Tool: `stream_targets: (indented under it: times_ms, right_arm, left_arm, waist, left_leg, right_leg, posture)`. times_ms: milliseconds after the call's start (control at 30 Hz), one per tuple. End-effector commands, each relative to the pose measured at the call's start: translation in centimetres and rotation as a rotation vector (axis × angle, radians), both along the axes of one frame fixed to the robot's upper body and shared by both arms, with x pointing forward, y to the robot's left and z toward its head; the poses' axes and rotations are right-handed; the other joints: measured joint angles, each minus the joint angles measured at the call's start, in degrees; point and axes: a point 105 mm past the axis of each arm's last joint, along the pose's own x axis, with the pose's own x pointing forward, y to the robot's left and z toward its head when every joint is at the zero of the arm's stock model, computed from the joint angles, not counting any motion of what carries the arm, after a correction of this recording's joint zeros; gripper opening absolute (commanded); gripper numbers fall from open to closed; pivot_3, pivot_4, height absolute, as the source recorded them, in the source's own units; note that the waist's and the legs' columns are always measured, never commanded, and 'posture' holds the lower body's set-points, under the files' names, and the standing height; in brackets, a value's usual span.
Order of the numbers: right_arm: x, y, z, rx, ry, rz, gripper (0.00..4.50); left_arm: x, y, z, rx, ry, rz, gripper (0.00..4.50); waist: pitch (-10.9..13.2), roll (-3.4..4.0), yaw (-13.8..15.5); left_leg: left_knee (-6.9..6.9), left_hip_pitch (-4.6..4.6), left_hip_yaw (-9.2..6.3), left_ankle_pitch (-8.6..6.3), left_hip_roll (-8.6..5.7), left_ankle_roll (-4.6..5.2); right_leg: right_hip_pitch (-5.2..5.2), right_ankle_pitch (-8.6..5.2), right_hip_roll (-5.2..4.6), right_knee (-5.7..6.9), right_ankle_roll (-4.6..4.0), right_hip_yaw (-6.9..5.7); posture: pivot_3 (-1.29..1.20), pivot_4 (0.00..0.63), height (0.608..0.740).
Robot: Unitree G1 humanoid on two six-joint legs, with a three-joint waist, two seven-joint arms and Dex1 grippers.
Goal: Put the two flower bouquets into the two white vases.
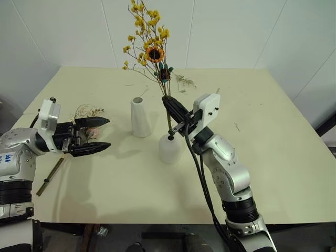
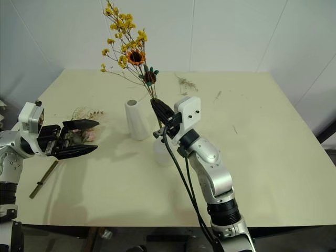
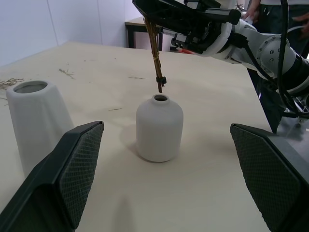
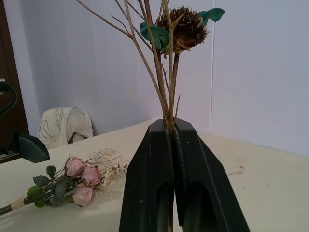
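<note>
The right gripper (image 1: 173, 111) is closed tight on the thin stems of the yellow bouquet (image 1: 149, 44) and holds it upright, so that the stem ends hang just above the small hole of the short round vase (image 3: 159, 127). Beside this vase stands the tall vase (image 1: 140, 117). Further to that side the left gripper (image 1: 98, 134) waits wide open and empty, near the pink rose bouquet (image 4: 79, 179), probably the next thing to pick.

Your right gripper (image 1: 173, 113), clamped on the yellow bouquet (image 1: 148, 50), blocks the space above the short vase (image 1: 169, 148). The tall vase (image 1: 140, 117) stands just beside it. The left gripper (image 1: 93, 135) hangs over the rose bouquet (image 4: 79, 181). Right half of the table (image 1: 283, 152) lies bare.
</note>
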Motion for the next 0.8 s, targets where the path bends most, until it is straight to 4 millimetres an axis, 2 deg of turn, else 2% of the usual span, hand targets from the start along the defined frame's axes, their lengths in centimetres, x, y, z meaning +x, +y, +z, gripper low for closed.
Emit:
stream_targets:
  times_ms: [33,333,800]
  right_arm:
    - [-0.4,-0.3,0.5,0.018,-0.039,-0.002,0.04]
    - [-0.1,-0.2,-0.1,0.02,-0.019,0.003,0.04]
    - [0.5,-0.4,-1.7,0.019,0.017,-0.015,0.04]
  left_arm:
    - [-0.5,1.2,1.1,0.018,-0.047,0.036,4.5]
    - [-1.3,3.5,1.5,0.062,-0.039,0.114,4.5]
    - [-1.1,4.3,2.3,0.068,-0.069,0.15,4.5]
  waist:
    - [0.0,0.0,0.0]
    - [0.0,0.01,0.0]
    - [0.0,0.01,0.0]
  left_leg:
    - [-0.01,0.0,0.0,0.0,0.0,0.0]
    - [-0.1,0.0,-0.02,-0.01,0.05,-0.01]
    - [-0.26,0.04,-0.02,-0.01,0.1,-0.02]
  right_leg:
    - [0.0,0.0,0.0,0.0,0.0,0.0]
    - [-0.02,-0.05,0.01,-0.02,-0.09,-0.05]
    - [-0.03,-0.09,0.06,-0.04,-0.15,-0.08]
  posture:
    - [0.0,0.15,0.74]
    - [0.0,0.15,0.74]
    - [0.0,0.15,0.74]
